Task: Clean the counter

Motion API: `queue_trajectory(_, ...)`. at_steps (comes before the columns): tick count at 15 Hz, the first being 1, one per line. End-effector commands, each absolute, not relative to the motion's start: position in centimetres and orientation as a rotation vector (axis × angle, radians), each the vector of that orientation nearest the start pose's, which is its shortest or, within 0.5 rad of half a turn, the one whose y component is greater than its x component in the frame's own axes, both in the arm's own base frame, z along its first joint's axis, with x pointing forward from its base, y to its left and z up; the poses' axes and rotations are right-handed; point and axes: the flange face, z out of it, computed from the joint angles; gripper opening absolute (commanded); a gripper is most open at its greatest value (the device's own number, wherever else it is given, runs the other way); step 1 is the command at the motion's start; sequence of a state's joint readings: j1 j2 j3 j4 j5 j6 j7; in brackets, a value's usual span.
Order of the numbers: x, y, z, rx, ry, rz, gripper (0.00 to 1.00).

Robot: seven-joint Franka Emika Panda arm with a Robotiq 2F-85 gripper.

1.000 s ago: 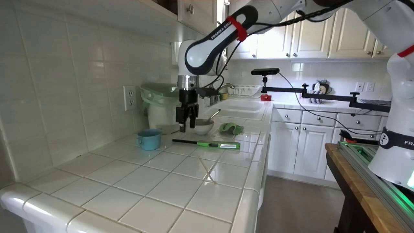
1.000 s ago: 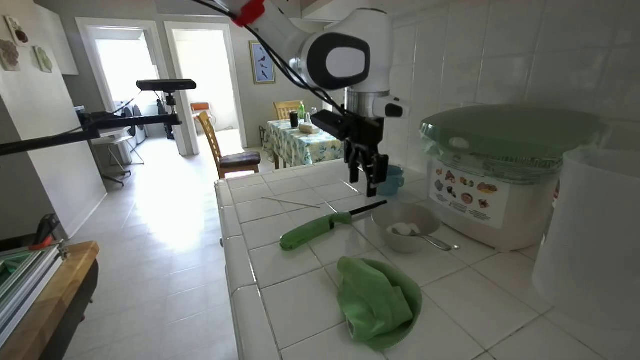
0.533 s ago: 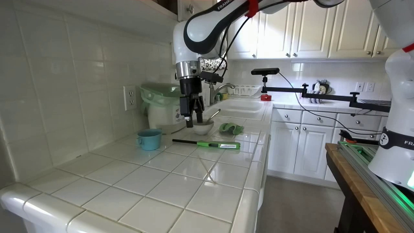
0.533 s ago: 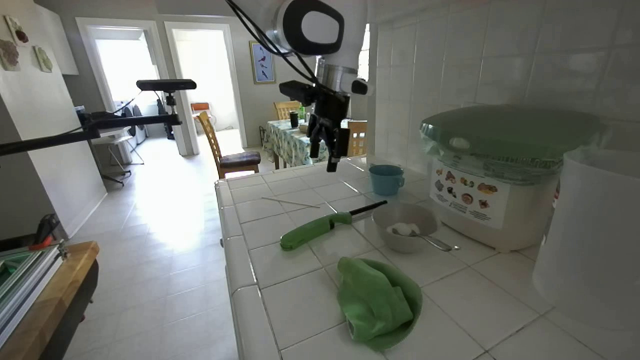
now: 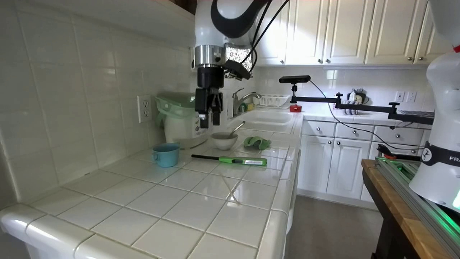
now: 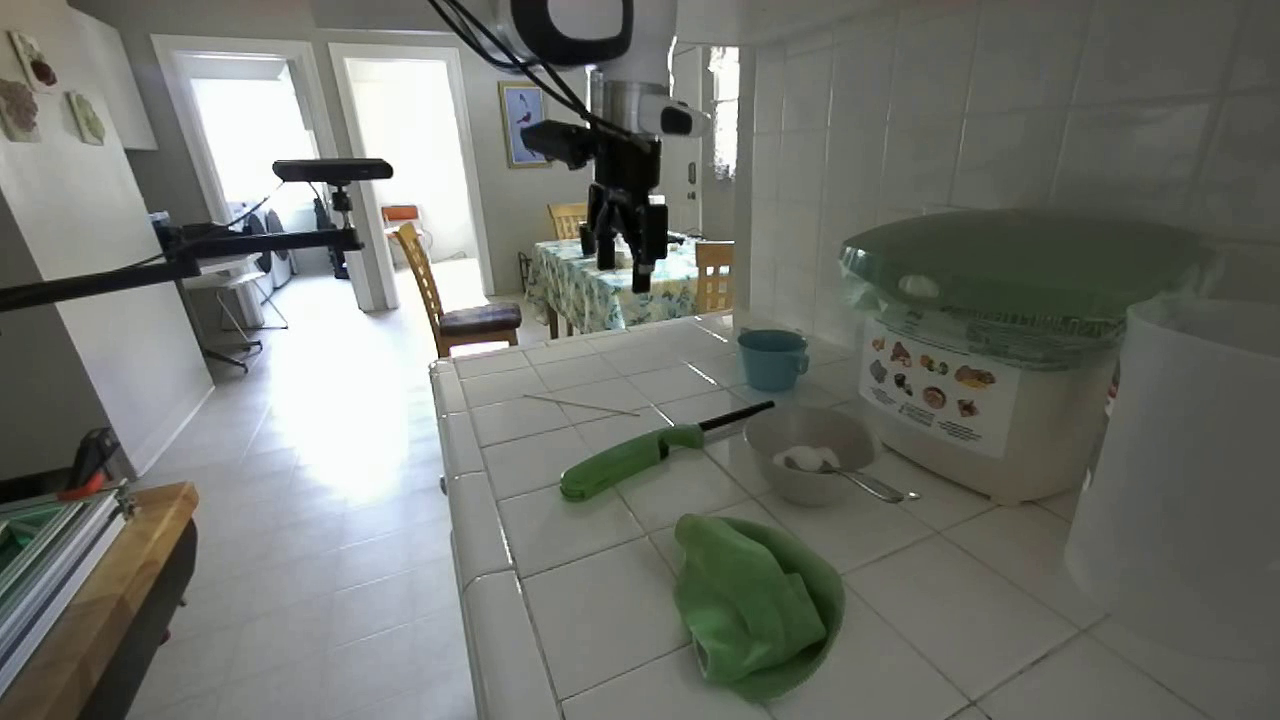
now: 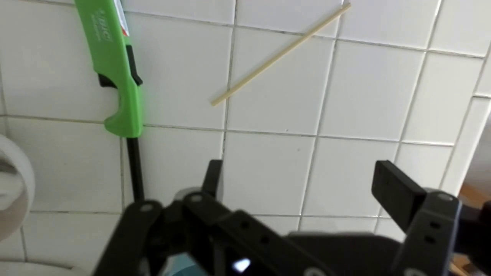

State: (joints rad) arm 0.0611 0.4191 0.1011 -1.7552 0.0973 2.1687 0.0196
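Note:
My gripper point(image 7: 299, 168) stands open above the white-tiled counter point(image 5: 143, 216), only tiles showing between its fingers. In both exterior views it hangs pointing down, well clear of the surface. A thin pale stick point(image 7: 280, 55) lies on the tiles, ahead of the fingertips. The green lighter point(image 7: 126, 84) with its black tube lies to the left of it. By the wall stands a blue cup point(image 6: 772, 358), mostly hidden behind the gripper in the wrist view. A pale bowl point(image 5: 223, 142) holds a spoon and something white. Past it a crumpled green cloth point(image 6: 750, 610) rests on the counter.
A white bin with a green lid point(image 5: 179, 122) stands against the tiled wall, a white cylinder point(image 6: 1180, 480) near it. The sink point(image 5: 266, 120) with its faucet point(image 5: 248, 97) lies farther along. An overhead cabinet edge point(image 5: 172, 9) hangs close to the arm.
My gripper has risen from low over the counter near the blue cup and moved away from the wall side, uncovering the cup in an exterior view. The things on the counter have stayed put.

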Motion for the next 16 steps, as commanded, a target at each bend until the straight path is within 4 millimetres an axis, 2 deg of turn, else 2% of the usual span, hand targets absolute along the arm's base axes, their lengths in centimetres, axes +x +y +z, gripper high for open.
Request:
queue_trajectory(1, 60.6, 10.6, 36.1, -2.991, -0.126, -0.031, 1.0)
queue_trajectory(5, 55.9, 11.3, 37.1, -2.945, -0.128, 0.046, 1.0)
queue_trajectory(8, 54.0, 10.1, 38.6, -2.979, -0.058, -0.067, 1.0)
queue_trajectory(12, 53.3, 8.5, 41.2, -3.012, -0.001, -0.413, 1.0)
queue_trajectory(13, 54.5, 8.8, 41.0, -3.003, -0.026, -0.291, 1.0)
queue_trajectory(16, 54.3, 8.8, 41.1, -3.005, -0.025, -0.302, 1.0)
